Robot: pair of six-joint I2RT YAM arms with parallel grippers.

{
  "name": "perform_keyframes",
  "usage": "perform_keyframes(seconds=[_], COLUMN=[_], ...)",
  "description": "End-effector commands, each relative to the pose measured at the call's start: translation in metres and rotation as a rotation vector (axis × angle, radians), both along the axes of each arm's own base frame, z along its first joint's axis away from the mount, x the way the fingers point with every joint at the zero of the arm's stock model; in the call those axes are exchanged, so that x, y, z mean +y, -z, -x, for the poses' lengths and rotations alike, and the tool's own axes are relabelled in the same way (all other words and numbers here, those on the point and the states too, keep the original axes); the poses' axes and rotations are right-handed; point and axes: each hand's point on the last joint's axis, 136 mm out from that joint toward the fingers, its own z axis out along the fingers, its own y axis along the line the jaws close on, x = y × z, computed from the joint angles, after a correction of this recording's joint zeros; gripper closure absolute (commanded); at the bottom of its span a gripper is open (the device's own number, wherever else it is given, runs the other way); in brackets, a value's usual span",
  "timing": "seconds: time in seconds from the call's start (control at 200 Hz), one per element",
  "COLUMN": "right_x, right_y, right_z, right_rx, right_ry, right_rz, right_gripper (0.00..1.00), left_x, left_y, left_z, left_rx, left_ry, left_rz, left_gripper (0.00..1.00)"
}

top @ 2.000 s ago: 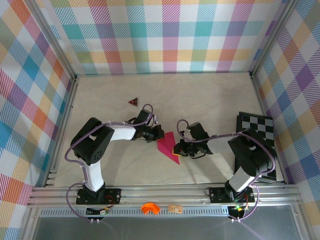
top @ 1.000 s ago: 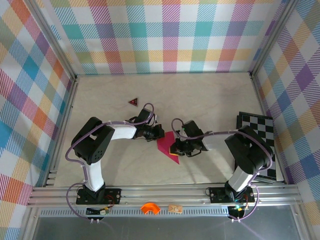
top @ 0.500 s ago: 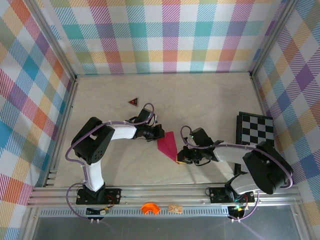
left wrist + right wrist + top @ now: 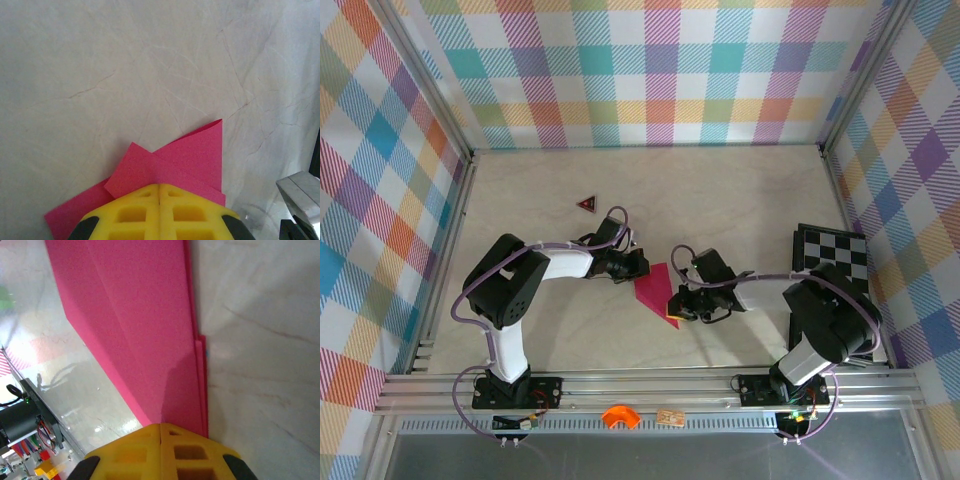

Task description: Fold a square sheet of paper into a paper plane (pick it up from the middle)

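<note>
A partly folded magenta-pink paper plane [image 4: 656, 291], a narrow pointed wedge of layered creases, lies flat on the pale marble-patterned tabletop [image 4: 740, 200], near the middle of its near edge and between two black robot arms. The left gripper [image 4: 639, 268] meets the plane's far left side; in the left wrist view its yellow fingertips [image 4: 145, 212] are pressed together with no gap, set over the pink flaps [image 4: 192, 155]. The right gripper [image 4: 673, 301] sits at the plane's near right side, its yellow fingertips [image 4: 187, 452] almost closed at the long layered edge of the paper [image 4: 130, 325]. A black-and-white checkerboard [image 4: 832, 260] lies against the tabletop's right edge. A tiny dark red triangle [image 4: 586, 203] rests left of centre, towards the far edge. On the front rail sit an orange curved piece [image 4: 618, 415] and a small tan tag [image 4: 669, 417], its markings too small to read.
</note>
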Motion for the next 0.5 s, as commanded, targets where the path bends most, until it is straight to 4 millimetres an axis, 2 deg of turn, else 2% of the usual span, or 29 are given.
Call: perform_keyframes(seconds=[0.0, 0.125, 0.235, 0.355, 0.495], right_x=[-0.023, -0.041, -0.045, -0.038, -0.022], right_y=[0.018, 0.025, 0.019, -0.003, -0.032], right_z=[0.039, 0.062, 0.066, 0.052, 0.019], right_rx=[0.086, 0.109, 0.096, 0.038, -0.065], right_ry=[-0.018, -0.005, -0.005, -0.004, 0.031], right_rz=[0.035, 0.056, 0.046, 0.03, 0.007], right_gripper=[0.94, 0.95, 0.96, 0.96, 0.95], left_x=[0.033, 0.032, 0.031, 0.029, 0.03], left_y=[0.049, 0.049, 0.046, 0.043, 0.043], left_z=[0.022, 0.02, 0.019, 0.018, 0.019], left_rx=[0.124, 0.128, 0.123, 0.121, 0.123], left_ry=[-0.047, -0.052, -0.05, -0.043, -0.042], left_rz=[-0.168, -0.169, -0.162, -0.159, -0.159], left_gripper=[1.0, 1.0, 1.0, 1.0, 1.0])
